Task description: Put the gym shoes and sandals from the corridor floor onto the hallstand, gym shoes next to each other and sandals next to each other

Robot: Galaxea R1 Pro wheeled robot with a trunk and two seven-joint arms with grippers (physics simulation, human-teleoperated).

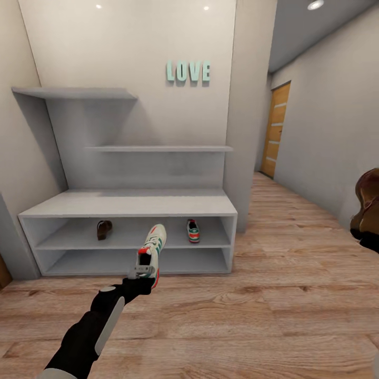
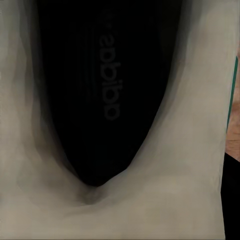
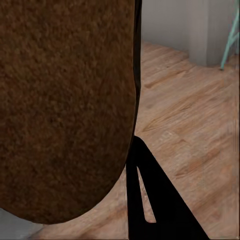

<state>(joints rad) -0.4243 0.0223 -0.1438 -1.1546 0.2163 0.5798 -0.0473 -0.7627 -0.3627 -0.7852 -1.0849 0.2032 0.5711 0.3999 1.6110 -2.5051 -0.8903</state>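
Left gripper (image 1: pixel 143 272): I clench the white green-striped sneaker (image 1: pixel 152 246) by its heel, centre frame.
Right gripper: grasp unclear beside the brown leather sandal (image 1: pixel 368 202).
Risk: the sneaker may clip the white shoe rack (image 1: pixel 126 204) shelf edge.

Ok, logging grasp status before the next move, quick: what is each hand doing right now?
Left hand: closed on a gym shoe, held up in front of the hallstand.
Right hand: holding a sandal.

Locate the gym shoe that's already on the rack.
In the head view, the gym shoe sits on the right side of the shoe rack's upper open shelf, with a sandal further left on that shelf.
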